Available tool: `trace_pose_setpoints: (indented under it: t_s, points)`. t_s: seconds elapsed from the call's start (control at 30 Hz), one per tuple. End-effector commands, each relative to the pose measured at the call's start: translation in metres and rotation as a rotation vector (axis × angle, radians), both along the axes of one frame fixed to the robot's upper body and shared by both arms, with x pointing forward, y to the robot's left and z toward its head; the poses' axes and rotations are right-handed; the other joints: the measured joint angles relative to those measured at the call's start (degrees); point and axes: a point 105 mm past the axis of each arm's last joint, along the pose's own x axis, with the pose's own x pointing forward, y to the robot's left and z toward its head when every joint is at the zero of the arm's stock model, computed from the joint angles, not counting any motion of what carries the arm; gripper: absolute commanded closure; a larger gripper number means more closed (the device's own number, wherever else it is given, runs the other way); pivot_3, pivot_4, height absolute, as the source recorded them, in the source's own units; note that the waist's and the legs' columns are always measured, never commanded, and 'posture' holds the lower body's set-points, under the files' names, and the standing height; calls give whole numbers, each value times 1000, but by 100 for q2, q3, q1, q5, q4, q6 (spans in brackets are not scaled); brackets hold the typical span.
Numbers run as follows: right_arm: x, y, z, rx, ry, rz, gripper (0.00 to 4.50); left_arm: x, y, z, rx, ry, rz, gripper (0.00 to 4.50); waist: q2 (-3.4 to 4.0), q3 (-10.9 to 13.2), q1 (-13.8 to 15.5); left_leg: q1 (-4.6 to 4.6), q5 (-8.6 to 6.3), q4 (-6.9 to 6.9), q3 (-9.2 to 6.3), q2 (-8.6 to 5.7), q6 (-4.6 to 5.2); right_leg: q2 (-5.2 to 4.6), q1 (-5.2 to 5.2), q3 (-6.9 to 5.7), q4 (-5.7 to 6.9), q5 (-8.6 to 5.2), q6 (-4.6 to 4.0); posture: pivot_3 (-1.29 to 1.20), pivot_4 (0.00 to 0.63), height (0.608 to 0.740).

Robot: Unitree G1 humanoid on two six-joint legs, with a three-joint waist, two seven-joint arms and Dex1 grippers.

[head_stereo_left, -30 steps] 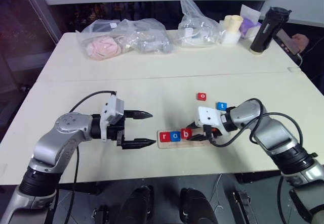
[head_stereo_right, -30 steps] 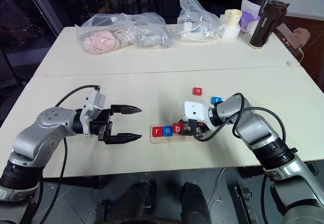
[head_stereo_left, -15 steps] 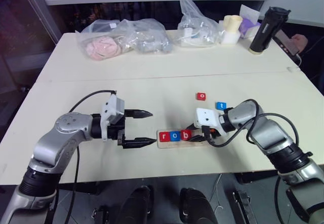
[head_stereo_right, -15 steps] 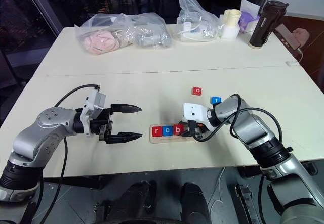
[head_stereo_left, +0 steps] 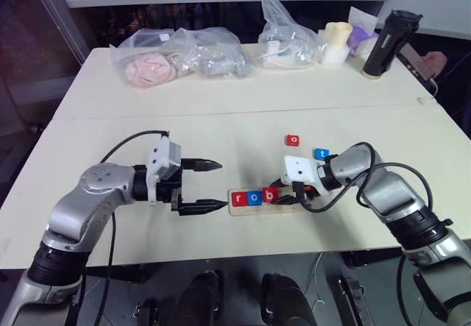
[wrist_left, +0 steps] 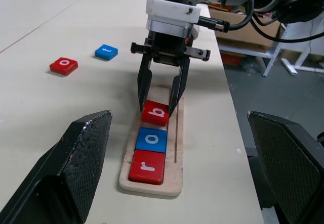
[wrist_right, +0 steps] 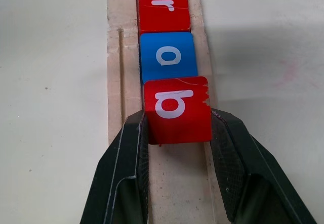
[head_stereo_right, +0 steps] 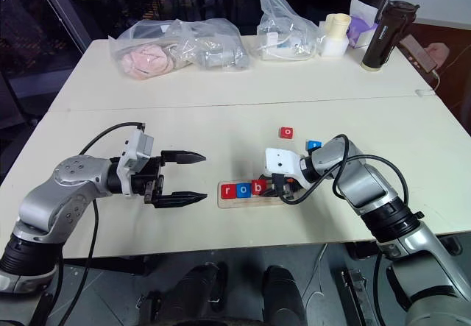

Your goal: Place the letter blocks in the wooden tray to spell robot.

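The wooden tray (wrist_right: pixel 117 82) lies on the table near the front edge. In it sit a red r block (head_stereo_left: pixel 238 199), then a blue o block (head_stereo_left: pixel 254 198), then a red b block (wrist_right: pixel 177 110). My right gripper (wrist_left: pixel 157 107) is shut on the b block, one finger on each side, with the block's edge against the blue o. A loose red o block (head_stereo_left: pixel 293 140) and a blue t block (head_stereo_left: pixel 321 153) lie on the table behind the tray. My left gripper (head_stereo_left: pixel 221 186) hangs open and empty just left of the tray's r end.
Plastic bags (head_stereo_left: pixel 180 54) of items, a white container (head_stereo_left: pixel 336 43) and a dark bottle (head_stereo_left: pixel 386 43) stand along the table's far side. A power strip and a pinkish object show at the far right.
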Motion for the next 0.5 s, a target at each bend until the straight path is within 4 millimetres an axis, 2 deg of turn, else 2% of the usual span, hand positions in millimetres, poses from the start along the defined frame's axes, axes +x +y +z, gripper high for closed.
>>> trace_pose_setpoints:
  t_s: [0.03, 0.5]
  points:
    - [-4, 6, 10, 10, -34, 45, 3366, 1, -2, 8, -10, -41, -5, 0, 0, 0, -1, 0, 0, 0, 0, 0, 0, 0, 0, 0, 0, 0, 0, 0, 150, 738]
    - [-1, 5, 9, 6, -35, 27, 3366, 2, -4, 8, -18, -45, -3, 0, 0, 0, -1, 0, 0, 3, 0, 0, 0, 0, 0, 0, 3, 0, 0, 0, 150, 738]
